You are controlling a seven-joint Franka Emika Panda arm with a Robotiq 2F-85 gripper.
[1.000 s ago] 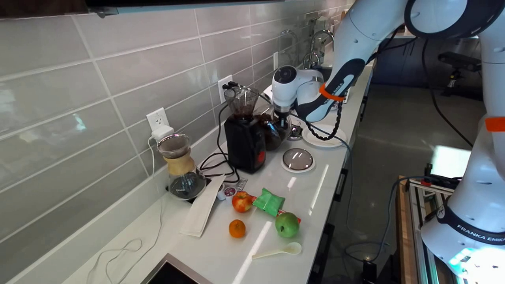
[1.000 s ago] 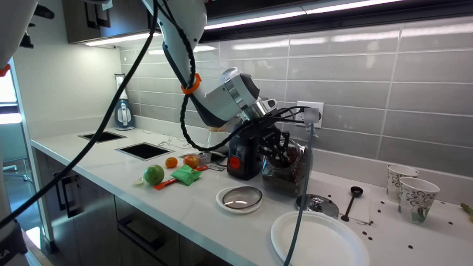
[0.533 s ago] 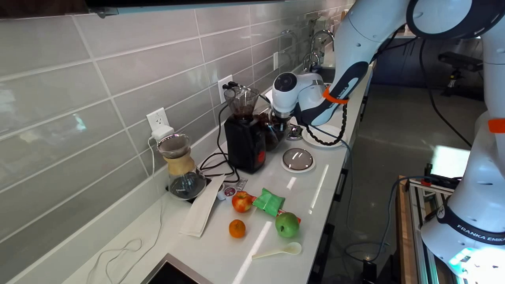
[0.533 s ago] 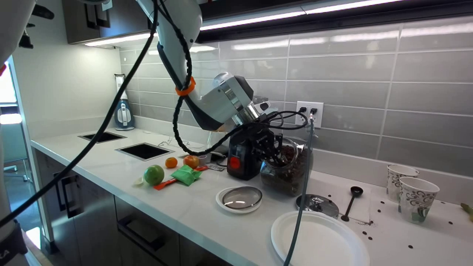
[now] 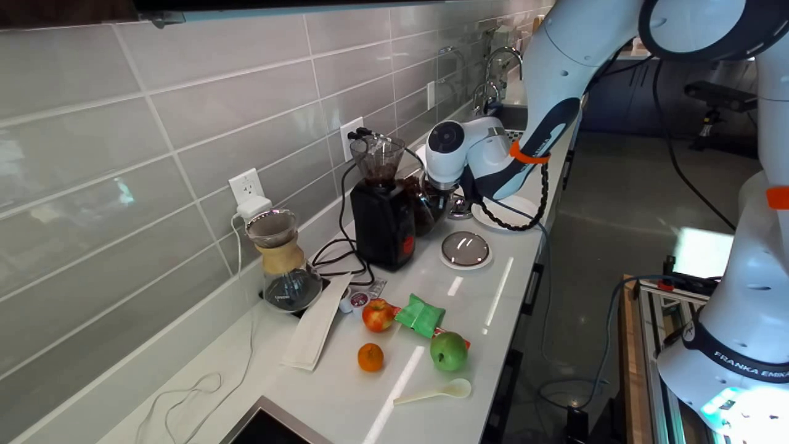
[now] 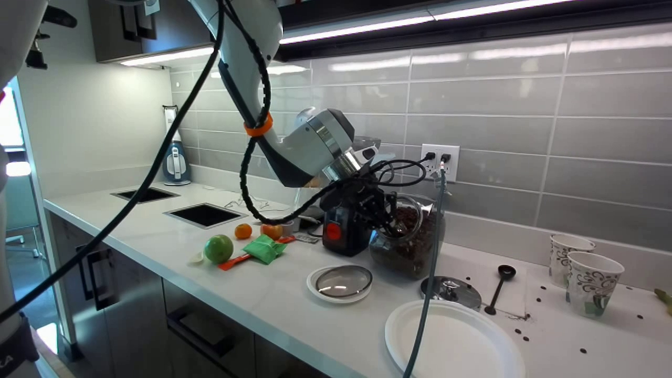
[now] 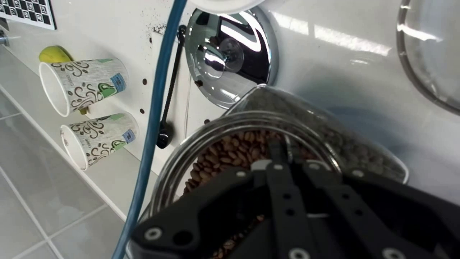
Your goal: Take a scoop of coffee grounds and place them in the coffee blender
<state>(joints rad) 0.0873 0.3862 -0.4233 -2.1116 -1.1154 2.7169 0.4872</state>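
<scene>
"Progress, read from left to right?"

"Coffee blender point(image 6: 346, 240), centre of an exterior view: upright, dark contents point(image 5: 380, 174) visible in its hopper point(image 5: 377, 153); their origin cannot be told. Gripper point(image 7: 286, 148), just right of centre: fingers drawn narrowly together at the mouth of the bean jar point(image 6: 407, 257); a bright glint shows at the tips, and whether anything is held cannot be made out. Black scoop, lower right: lying on the counter point(image 6: 291, 294), well apart from the gripper."

"Steps done and left?"

"Done, as judged from this arrangement: the jar stands uncovered. Left: filling a scoop, lifting it out, and emptying it into the hopper. The jar contains whole beans point(image 7: 230, 153) rather than grounds."

"Surroundings and obstacles, in the same order?"

"Left of centre: green apple point(image 6: 219, 248), orange point(image 6: 243, 231), green packet point(image 6: 265, 248) and red apple point(image 6: 272, 230), apart from the work. Bottom centre: smoky round disc point(image 6: 344, 281) on a white dish point(image 6: 331, 298). Right of centre: blue cable point(image 7: 159, 90), hanging in front of the jar; chrome lid point(image 6: 452, 293), just beside the black scoop. Far right: paper cups point(image 6: 593, 286), near the tiled wall point(image 6: 483, 131); loose beans point(image 6: 583, 350) dot the counter."
</scene>
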